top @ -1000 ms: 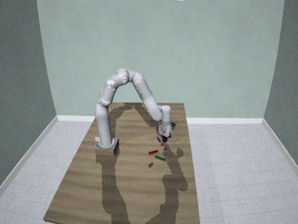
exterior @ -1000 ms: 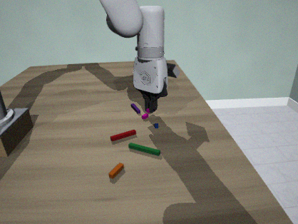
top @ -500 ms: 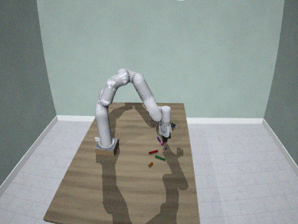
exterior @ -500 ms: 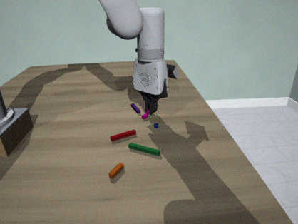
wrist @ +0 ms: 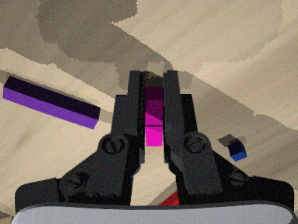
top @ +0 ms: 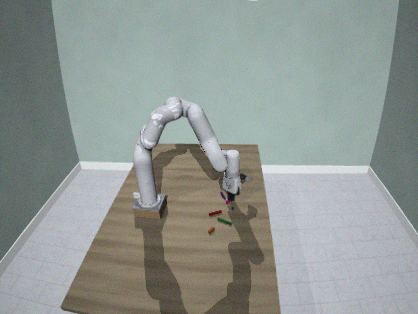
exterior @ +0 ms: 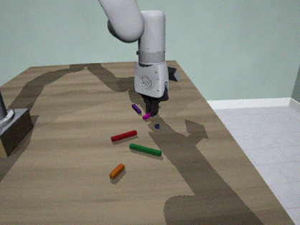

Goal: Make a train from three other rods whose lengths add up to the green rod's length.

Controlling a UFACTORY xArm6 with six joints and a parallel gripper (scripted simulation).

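Observation:
My gripper (top: 230, 198) (exterior: 152, 113) (wrist: 153, 90) is shut on a magenta rod (wrist: 154, 119), close above or at the table. Magenta (top: 228, 201) (exterior: 146, 116) also shows just in front of the fingertips. A thin dark line crosses the magenta in the wrist view; whether two rods meet there I cannot tell. The purple rod (top: 223, 195) (exterior: 136, 109) (wrist: 52, 102) lies left of the fingers. The blue rod (top: 232, 208) (exterior: 157, 126) (wrist: 237, 150) lies to their right. The green rod (top: 224, 221) (exterior: 145, 150) and orange rod (top: 211, 230) (exterior: 117, 171) lie apart nearer the front.
A red rod (top: 215, 213) (exterior: 123, 136) (wrist: 171, 199) lies between the magenta and the green rod. The dark grey block (top: 244, 177) (exterior: 174, 74) behind the gripper is part of the arm's hand. The arm's shadow crosses the table.

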